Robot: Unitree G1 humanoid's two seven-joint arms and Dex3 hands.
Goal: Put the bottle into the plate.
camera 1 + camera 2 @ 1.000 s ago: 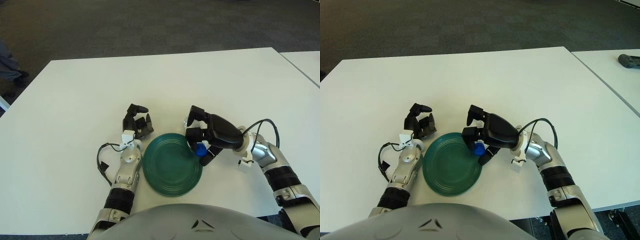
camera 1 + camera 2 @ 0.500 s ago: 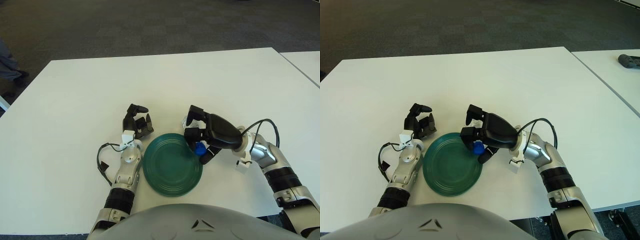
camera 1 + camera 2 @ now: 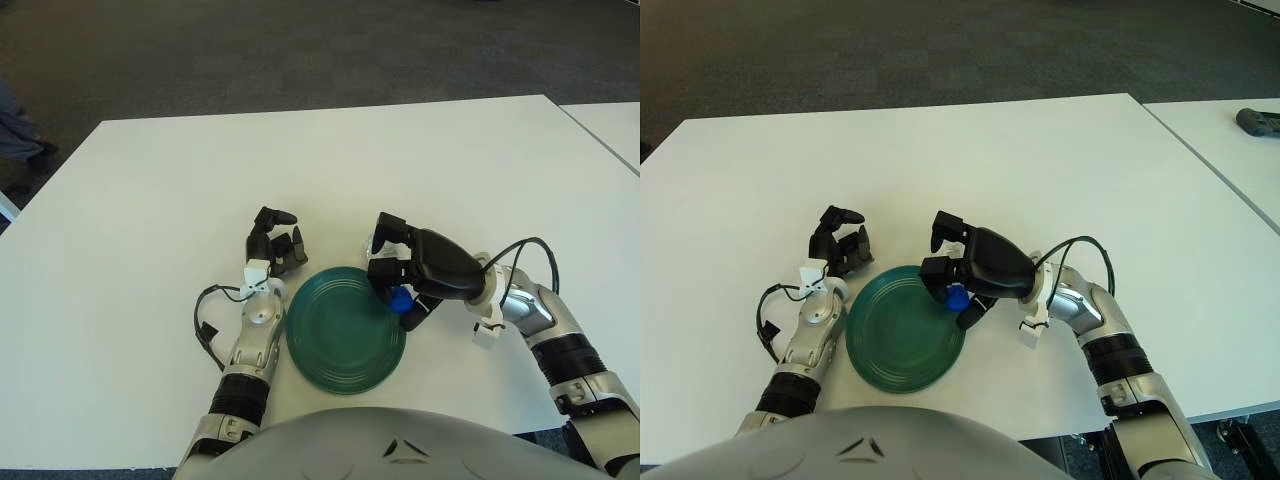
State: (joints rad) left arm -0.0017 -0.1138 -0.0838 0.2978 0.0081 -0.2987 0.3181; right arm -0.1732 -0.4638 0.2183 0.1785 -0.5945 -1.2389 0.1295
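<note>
Though mostly hidden by the fingers, the bottle shows its blue cap and a bit of clear body by the right edge of the green plate; right hand is wrapped around it, over the plate's rim. Can't tell if bottle touches the plate. Left hand sits just beside plate's upper left, fingers curled, holding nothing, on the white table.

We seem to be in an office or meeting room: beneath our right hand lies a plain white table, beyond it dark carpet tiles, to its right another white table.
</note>
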